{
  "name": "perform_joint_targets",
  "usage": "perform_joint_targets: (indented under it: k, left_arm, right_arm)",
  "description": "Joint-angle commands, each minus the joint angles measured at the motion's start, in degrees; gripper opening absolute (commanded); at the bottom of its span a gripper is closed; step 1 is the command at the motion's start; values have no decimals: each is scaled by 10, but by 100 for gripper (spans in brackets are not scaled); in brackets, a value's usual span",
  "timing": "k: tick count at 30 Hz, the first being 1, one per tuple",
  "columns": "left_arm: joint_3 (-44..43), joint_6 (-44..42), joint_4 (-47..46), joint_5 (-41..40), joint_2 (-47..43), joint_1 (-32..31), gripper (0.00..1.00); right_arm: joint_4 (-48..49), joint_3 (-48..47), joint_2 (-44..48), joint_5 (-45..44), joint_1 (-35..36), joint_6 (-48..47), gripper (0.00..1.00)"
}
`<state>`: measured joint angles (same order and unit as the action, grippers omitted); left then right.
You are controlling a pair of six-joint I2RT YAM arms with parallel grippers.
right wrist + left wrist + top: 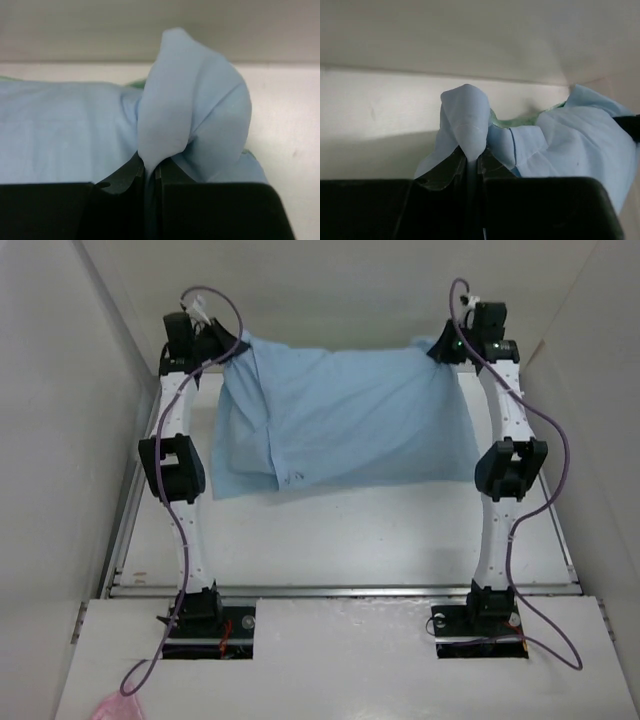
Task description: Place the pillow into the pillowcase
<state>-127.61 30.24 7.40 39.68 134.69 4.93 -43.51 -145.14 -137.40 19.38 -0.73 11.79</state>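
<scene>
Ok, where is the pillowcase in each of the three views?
Top external: the pillowcase spans the far middle of the table, with its far corners in the left claw and the right claw.
Left wrist: a pinched fold at centre, the rest off to the right.
Right wrist: a pinched fold at centre, the rest off to the left.
Shared landmark: the pale back wall behind the cloth.

The pillowcase (340, 415) is coloured plain light blue, pale green being shown at one fold; the table (350, 530) is white, the cable (564, 458) purple.
</scene>
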Motion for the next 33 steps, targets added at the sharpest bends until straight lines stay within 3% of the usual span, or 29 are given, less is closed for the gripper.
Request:
perform_joint_targets:
  k: [1,3,8,9,12,13,14,15,16,17,20,21,22,23,24,25,27,29,31,32,33]
  left_arm:
    - [-163,58,-80,50,-59,23,0]
    - [-124,82,-152,58,-100,40,0]
    - [27,25,-165,28,-269,64,0]
    - [116,1,-165,21,-293,64,0]
    - [277,-18,-189,-6,-385,64,0]
    - [388,-18,-189,-50,-405,64,0]
    - [445,-18,-189,-74,-443,64,0]
    - [499,-9,-189,-93,-460,64,10]
    - [600,5,-184,-113,-474,64,24]
    - [648,23,-172,-147,-490,64,31]
    - [823,98,-154,-154,-579,64,35]
    - [851,98,-138,-162,-613,64,24]
    - [872,126,-77,-184,-694,59,24]
    - [887,127,-54,-195,-738,53,24]
    - [899,127,-25,-224,-780,53,24]
    - [899,127,0,-243,-854,47,27]
    - [871,111,44,-281,-901,47,29]
    - [831,98,82,-311,-917,47,29]
    - [780,98,112,-361,-910,47,29]
    - [765,98,121,-370,-900,47,31]
    - [745,98,154,-379,-893,47,42]
  right_arm:
    - [156,-95,98,76,-15,7,0]
    - [256,-11,192,76,-21,13,0]
    - [301,127,327,73,-48,-12,0]
    - [301,202,362,73,-48,-18,0]
    - [329,421,409,124,-48,-31,0]
    - [365,484,430,144,-48,-31,0]
    - [387,546,436,157,-48,-15,9]
    - [410,606,436,180,-48,-1,27]
    - [452,720,436,191,-48,16,27]
    - [479,778,436,203,-48,55,27]
    - [650,1020,516,264,-48,153,52]
    - [673,1068,559,269,-48,164,52]
    - [673,1104,611,258,-48,164,52]
    - [607,1132,667,239,-48,164,53]
    - [564,1132,780,212,-43,143,55]
    - [511,1122,827,167,-43,133,63]
    - [413,1065,902,56,-43,104,82]
    - [376,1011,907,-6,-43,63,96]
    - [352,953,899,-22,-43,63,100]
    - [339,937,892,-30,-43,69,100]
    - [324,904,885,-36,-43,69,100]
